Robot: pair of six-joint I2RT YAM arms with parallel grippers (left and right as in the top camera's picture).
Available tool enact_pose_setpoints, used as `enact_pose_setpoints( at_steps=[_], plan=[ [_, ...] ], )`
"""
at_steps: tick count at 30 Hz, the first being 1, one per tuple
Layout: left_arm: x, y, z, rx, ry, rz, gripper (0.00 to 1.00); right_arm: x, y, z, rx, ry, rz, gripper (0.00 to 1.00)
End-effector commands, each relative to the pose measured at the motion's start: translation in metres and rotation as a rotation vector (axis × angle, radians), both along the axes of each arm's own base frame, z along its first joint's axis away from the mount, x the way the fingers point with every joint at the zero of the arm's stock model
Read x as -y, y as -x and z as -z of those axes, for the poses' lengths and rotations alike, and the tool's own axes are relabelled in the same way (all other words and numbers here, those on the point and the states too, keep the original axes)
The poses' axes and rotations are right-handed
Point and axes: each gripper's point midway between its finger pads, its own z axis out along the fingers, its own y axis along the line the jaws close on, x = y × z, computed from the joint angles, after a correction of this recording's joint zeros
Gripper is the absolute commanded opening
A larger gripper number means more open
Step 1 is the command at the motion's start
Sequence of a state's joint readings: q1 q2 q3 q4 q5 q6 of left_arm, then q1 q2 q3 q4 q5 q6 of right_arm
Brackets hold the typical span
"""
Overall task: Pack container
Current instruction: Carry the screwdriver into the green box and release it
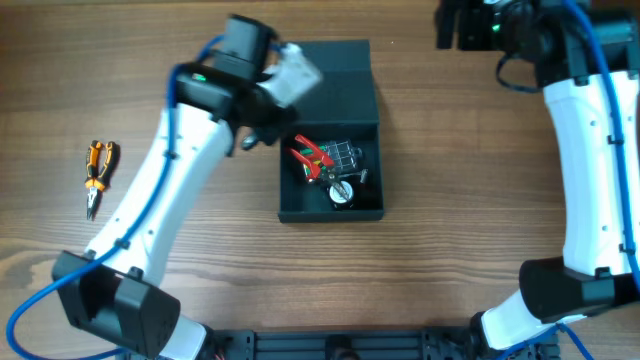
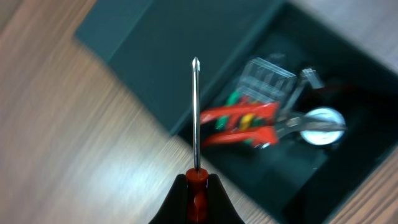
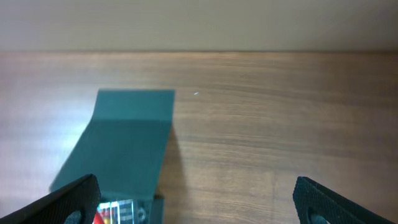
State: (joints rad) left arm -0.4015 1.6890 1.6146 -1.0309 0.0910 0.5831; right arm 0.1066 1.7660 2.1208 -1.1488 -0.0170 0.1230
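Screwdriver (image 2: 195,115) in left pincer (image 2: 196,191) — overhead, perhaps hidden

The dark teal-grey container (image 1: 340,120) lies open mid-table, lid flapped back.

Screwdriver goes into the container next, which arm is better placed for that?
Left. The left gripper is shut on the red-handled screwdriver, right beside the open container. The right gripper is open, holds nothing, and sits farther from it.
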Motion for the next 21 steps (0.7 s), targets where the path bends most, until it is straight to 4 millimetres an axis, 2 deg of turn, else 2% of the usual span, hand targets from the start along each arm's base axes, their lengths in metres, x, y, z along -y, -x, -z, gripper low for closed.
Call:
enact_pose_setpoints(
  at_steps=[1, 6, 9, 13, 21],
  plan=[
    [0.04, 0.013, -0.016, 0.104, -0.051, 0.208, 0.04, 0.043, -0.007, 0.005, -0.014, -0.083, 0.177, 1.0],
    [0.072, 0.029, -0.018, 0.137, -0.047, 0.35, 0.04, 0.073, -0.006, 0.005, -0.015, -0.104, 0.229, 1.0],
    [0.089, 0.04, -0.011, 0.105, -0.014, 0.412, 0.04, 0.081, -0.005, 0.006, -0.016, -0.104, 0.248, 1.0],
    [0.101, 0.043, 0.016, 0.026, -0.011, 0.44, 0.04, 0.082, -0.005, 0.005, -0.014, -0.104, 0.249, 1.0],
    [0.108, 0.041, 0.093, -0.16, -0.057, 0.452, 0.04, 0.082, -0.005, 0.005, -0.014, -0.086, 0.232, 1.0]
  ],
)
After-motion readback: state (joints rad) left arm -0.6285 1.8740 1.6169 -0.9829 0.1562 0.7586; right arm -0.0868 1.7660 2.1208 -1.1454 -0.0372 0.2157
